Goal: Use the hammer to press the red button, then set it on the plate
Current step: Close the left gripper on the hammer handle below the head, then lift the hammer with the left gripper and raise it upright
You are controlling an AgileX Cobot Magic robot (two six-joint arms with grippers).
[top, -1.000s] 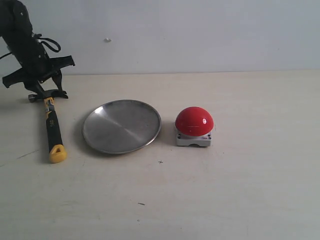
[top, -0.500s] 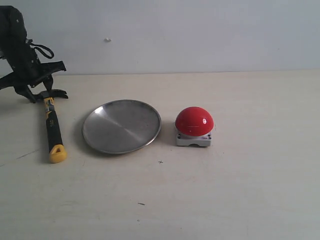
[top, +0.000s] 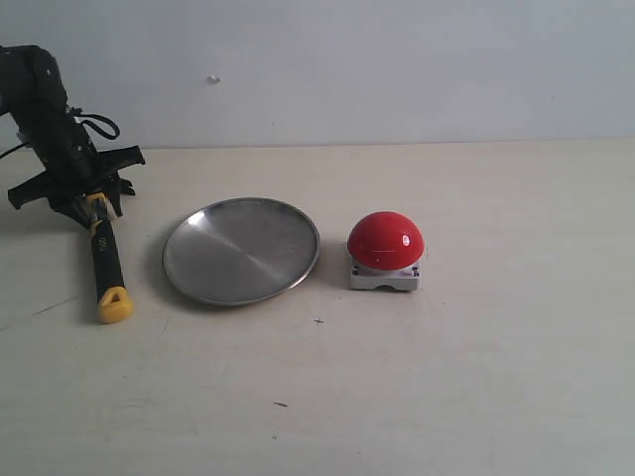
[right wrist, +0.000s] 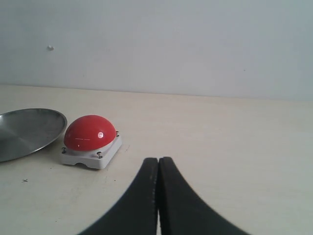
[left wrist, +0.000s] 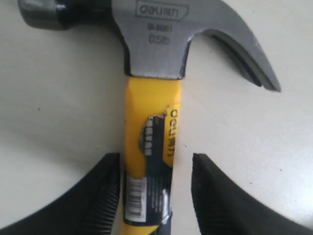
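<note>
The big pale table point(top: 476, 377) holds everything. The round silver plate point(top: 241, 250) lies near the middle, shiny and with nothing on it. To its left, a little apart, lies the hammer point(top: 105, 263). It is flat on the table, with its dark metal head toward the wall and its yellow loop toward the front. The hammer is hard and stiff and will not bend. Its metal head is likely the heavy end, so it may tip down if held far back. The yellow part looks smooth and may slip, so a firm squeeze close to the head seems best. The left gripper point(left wrist: 155, 164) is right there, low over the handle just below the head. Its two black fingers point(left wrist: 105, 191) are spread wide, one on each side, and are not squeezing yet. The red button point(top: 385, 241) sits just right of the plate. The right gripper point(right wrist: 158, 164) is off to the right with its fingers pressed together, holding nothing.
</note>
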